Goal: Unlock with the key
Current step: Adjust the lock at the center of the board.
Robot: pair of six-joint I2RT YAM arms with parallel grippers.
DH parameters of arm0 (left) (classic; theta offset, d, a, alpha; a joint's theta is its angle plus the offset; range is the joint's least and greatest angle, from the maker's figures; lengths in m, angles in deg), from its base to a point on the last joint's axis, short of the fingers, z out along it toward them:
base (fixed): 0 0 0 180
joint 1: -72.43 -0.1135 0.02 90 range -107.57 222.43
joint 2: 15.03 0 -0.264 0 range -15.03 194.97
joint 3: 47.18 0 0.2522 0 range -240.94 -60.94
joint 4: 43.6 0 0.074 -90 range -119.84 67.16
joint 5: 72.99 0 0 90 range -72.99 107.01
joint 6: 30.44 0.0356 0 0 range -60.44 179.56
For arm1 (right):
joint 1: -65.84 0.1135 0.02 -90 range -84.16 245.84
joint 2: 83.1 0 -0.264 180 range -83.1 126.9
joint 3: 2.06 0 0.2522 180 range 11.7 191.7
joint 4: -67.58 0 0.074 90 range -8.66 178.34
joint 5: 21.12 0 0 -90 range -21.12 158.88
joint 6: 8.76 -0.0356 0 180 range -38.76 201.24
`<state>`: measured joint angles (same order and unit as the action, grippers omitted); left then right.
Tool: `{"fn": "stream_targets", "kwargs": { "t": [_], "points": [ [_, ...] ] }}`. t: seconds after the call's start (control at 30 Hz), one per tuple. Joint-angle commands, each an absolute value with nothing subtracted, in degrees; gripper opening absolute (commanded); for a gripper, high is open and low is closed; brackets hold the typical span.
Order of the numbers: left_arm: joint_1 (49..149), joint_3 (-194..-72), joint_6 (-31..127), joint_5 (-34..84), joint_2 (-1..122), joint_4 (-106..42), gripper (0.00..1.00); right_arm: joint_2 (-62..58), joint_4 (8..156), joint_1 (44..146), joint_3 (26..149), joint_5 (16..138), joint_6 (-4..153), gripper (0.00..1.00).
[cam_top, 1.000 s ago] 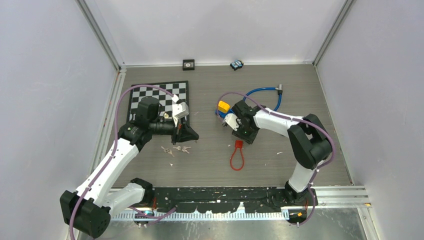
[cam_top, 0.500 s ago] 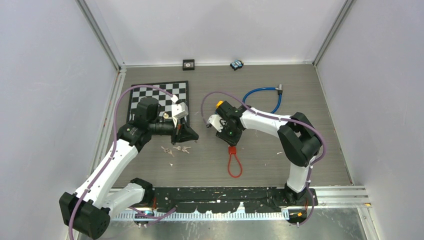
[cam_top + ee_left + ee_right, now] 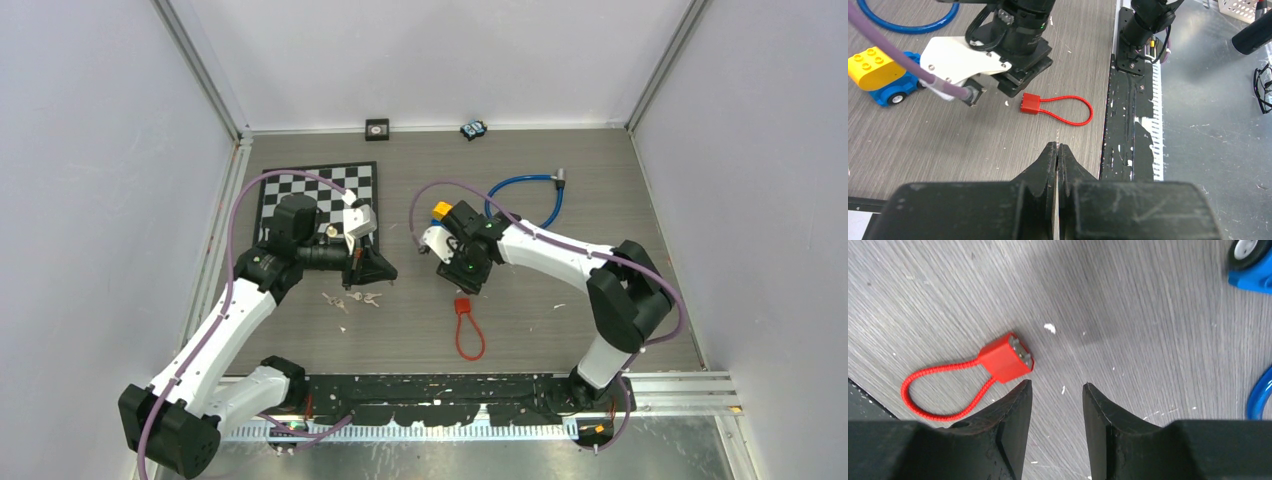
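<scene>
No writing, number, brand mark or sign can be read in any of the views. The body of the red lock (image 3: pixel 1005 360) is shown with plain faces. Nothing legible can be made out on the small black object (image 3: pixel 377 128) or the small blue object (image 3: pixel 473 129) at the far wall, as both are seen too small.
</scene>
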<state>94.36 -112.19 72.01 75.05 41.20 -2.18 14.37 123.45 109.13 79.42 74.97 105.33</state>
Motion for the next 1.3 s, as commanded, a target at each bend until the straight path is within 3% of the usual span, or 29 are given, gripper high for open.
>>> {"fn": "stream_targets", "kwargs": {
  "t": [0.0,0.2,0.73,1.07,1.27],
  "points": [
    [93.98,-112.53,72.30,75.87,39.79,-4.00,0.00,10.95,124.18,108.67,75.80,72.86,107.08,0.46],
    [94.05,-112.82,72.30,76.45,39.26,-3.53,0.00,13.61,123.44,108.47,73.83,74.69,107.23,0.41],
    [94.05,-117.50,74.21,78.00,43.69,2.10,0.00,18.30,124.85,113.10,81.14,84.07,107.32,0.40],
    [94.05,-128.29,79.91,80.32,52.80,13.09,0.00,9.53,123.39,108.20,76.91,79.89,107.73,0.60],
    [94.05,-124.81,72.24,81.35,53.18,1.30,0.00,3.20,122.34,102.09,72.03,83.41,106.15,0.69]
  ]
}}
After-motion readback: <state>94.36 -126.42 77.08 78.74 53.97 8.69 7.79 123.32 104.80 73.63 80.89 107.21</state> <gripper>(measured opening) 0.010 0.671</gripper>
